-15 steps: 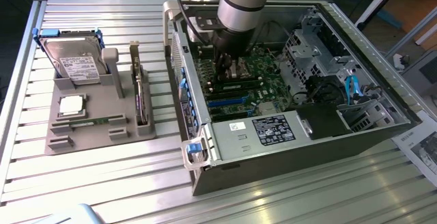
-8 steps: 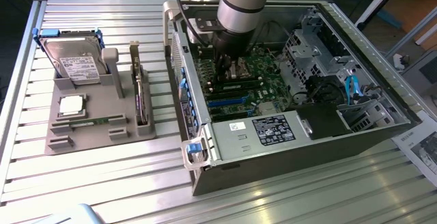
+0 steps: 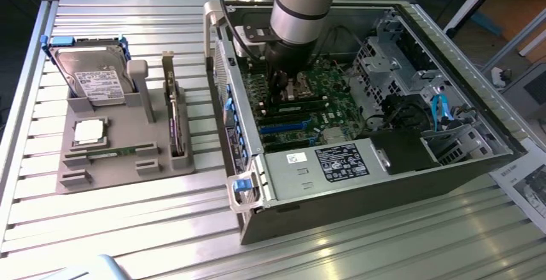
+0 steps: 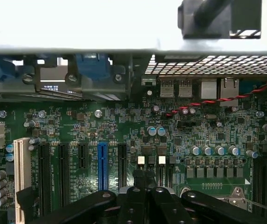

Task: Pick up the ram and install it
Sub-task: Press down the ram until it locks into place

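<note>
The ram (image 3: 109,154), a thin green stick, lies flat in a slot at the front of the grey holder (image 3: 128,133) on the exterior view's left. It is far from my gripper (image 3: 288,98), which hangs inside the open computer case (image 3: 358,165), low over the green motherboard (image 3: 328,78). In the wrist view the black fingers (image 4: 132,201) stand pressed together above the board with nothing between them, so the gripper (image 4: 142,192) is shut. Black expansion slots and one blue slot (image 4: 102,165) lie to the left of the fingertips.
The holder also carries a hard drive (image 3: 89,72), a square silver processor (image 3: 89,132) and an upright dark expansion card (image 3: 175,126). Case walls, a drive cage (image 3: 384,56), the power supply (image 3: 341,162) and blue cables (image 3: 439,110) hem in the arm. All of it rests on a slatted metal table (image 3: 128,229).
</note>
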{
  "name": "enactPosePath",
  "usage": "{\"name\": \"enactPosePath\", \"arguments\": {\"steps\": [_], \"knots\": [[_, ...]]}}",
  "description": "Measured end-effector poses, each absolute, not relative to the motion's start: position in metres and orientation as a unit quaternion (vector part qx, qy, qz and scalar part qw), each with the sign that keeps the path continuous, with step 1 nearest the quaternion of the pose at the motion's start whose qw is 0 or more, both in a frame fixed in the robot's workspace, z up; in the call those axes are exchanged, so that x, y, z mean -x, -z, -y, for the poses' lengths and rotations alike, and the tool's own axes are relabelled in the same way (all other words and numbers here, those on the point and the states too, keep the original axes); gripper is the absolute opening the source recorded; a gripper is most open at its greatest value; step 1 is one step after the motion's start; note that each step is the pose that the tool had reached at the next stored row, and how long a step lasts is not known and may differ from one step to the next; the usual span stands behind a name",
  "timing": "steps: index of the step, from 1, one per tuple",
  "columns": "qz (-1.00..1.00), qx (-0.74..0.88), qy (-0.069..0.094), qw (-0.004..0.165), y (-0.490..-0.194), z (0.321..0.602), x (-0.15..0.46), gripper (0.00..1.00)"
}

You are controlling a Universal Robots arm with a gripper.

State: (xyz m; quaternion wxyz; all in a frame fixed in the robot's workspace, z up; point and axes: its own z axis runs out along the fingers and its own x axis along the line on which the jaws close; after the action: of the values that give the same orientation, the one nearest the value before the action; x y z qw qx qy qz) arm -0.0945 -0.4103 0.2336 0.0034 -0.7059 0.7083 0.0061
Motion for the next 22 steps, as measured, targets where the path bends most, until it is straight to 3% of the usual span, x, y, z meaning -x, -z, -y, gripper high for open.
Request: {"name": "enactPosePath", "arguments": {"steps": [14,22], "knots": [[-0.708,0.706,-0.006,0.003,-0.229,0.41,0.095,0.1],[-0.708,0.706,-0.006,0.003,-0.252,0.41,0.094,0.1]]}}
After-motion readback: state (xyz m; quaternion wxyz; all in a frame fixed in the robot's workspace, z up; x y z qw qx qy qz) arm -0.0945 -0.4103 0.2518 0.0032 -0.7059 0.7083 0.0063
